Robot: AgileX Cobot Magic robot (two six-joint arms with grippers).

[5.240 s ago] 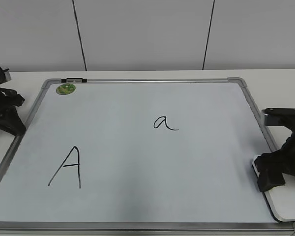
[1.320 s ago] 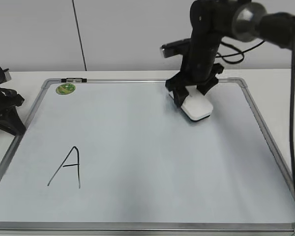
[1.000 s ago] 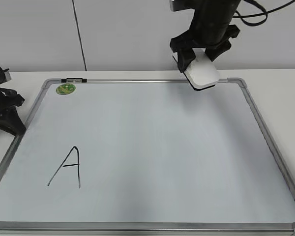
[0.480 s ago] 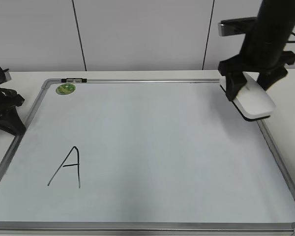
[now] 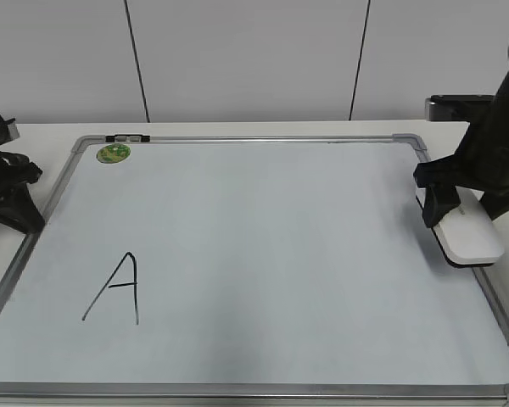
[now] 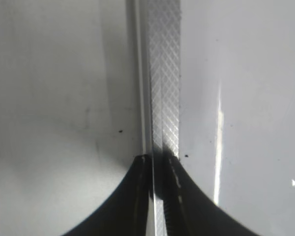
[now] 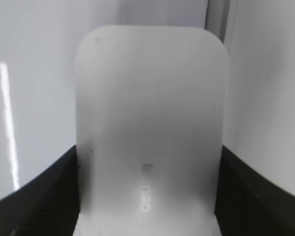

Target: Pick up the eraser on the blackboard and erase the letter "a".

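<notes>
Since half a second ago, right gripper (image 5: 455, 222) has dropped from above the far right corner down to the right edge of the blackboard (image 5: 237, 140), carrying the eraser (image 5: 468, 237) with it. Letter "a" no longer on the board vs the earliest frame; only the capital A (image 5: 114, 288) left, near left. Right gripper fingers (image 7: 34, 196) clamped on both sides of the eraser, grey lettering on its white top visible in right wrist view. Eraser sits over the board's right frame rail, mid-way near to far, dark underside showing at its near end; can't tell if it touches the board or hovers. Green magnet (image 5: 114, 153) at far left corner of the board. Left gripper (image 5: 8, 191) parked off the board's left edge; left wrist view shows its two fingertips (image 6: 137, 201) pressed close together, holding nothing, over the frame rail.
</notes>
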